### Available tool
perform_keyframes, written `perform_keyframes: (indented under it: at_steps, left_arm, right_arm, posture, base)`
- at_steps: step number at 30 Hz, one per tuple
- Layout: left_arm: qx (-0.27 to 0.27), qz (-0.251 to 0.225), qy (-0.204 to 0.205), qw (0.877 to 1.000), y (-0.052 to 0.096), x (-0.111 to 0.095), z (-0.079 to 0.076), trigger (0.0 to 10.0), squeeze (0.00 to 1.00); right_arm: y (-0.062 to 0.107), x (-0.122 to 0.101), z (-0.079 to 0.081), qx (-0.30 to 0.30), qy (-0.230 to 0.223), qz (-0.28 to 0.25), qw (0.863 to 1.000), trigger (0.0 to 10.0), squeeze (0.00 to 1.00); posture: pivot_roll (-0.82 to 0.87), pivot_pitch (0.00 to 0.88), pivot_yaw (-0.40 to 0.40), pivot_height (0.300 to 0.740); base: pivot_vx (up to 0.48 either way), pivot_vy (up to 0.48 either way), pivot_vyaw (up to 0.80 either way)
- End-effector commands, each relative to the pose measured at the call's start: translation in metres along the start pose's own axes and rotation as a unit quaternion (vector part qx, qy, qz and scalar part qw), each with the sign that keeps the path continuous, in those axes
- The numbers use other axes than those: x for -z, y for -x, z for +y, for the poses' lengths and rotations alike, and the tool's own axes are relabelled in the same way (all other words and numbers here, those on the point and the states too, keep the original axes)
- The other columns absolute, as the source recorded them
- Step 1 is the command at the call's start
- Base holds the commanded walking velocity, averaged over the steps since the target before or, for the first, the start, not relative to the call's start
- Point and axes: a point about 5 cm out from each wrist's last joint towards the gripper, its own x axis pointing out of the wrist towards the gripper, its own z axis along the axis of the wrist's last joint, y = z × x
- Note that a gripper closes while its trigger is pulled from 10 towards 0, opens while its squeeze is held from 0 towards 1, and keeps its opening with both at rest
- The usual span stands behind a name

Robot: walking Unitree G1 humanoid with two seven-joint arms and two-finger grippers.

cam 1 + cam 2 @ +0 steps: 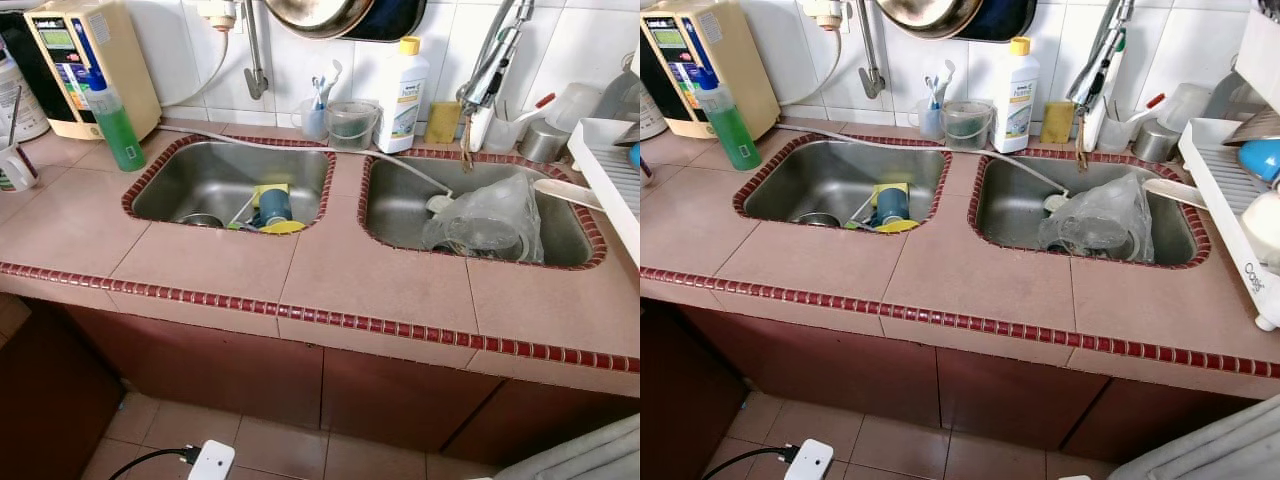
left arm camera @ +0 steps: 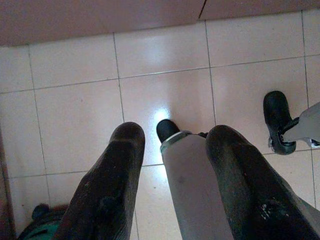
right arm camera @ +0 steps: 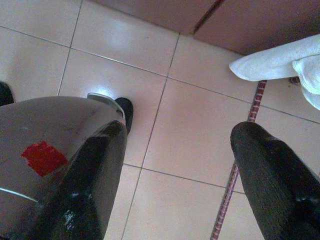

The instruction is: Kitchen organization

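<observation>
While we stand before the counter (image 1: 210, 265), both our arms hang low by our legs. Our left end effector (image 2: 170, 165) points down at the floor tiles (image 2: 75, 115) with its fingers spread and nothing between them; our right end effector (image 3: 175, 165) does the same, wide apart and empty.

Things to organize lie above and ahead of both. From the counter's middle, the left sink (image 1: 190, 180) at 10 o'clock holds a blue cup (image 1: 274, 206) on a yellow sponge (image 1: 282, 226). At 2 o'clock the right sink (image 1: 395, 205) holds a crumpled clear plastic bag (image 1: 490, 220). A green spray bottle (image 1: 117, 125) stands upright beside the left sink.

We judge the left arm nearer to the cup and the right arm nearer to the bag. Which item goes where, we cannot tell.
</observation>
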Motion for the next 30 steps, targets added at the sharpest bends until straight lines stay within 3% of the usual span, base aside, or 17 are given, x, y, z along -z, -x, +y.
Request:
perform_keyframes:
  at_steps: [1, 30]
  left_arm:
    - [-0.01, 0.006, 0.001, 1.0, 0.0008, 0.0018, 0.0043, 10.0, 0.0]
    - [-0.004, 0.003, -0.003, 1.0, 0.0005, -0.0003, 0.0041, 10.0, 0.0]
  right_arm:
    - [-0.0012, -0.0044, 0.0149, -0.019, -0.01, -0.004, 1.0, 10.0, 0.0]
    - [-0.0018, -0.0067, 0.0182, -0.02, -0.005, -0.005, 1.0, 10.0, 0.0]
  posture:
    - [-0.06, 0.0, 0.054, 0.74]
    - [-0.06, 0.0, 0.064, 0.74]
  base:
    - [0.0, 0.0, 0.0]
    - [0.0, 0.0, 0.0]
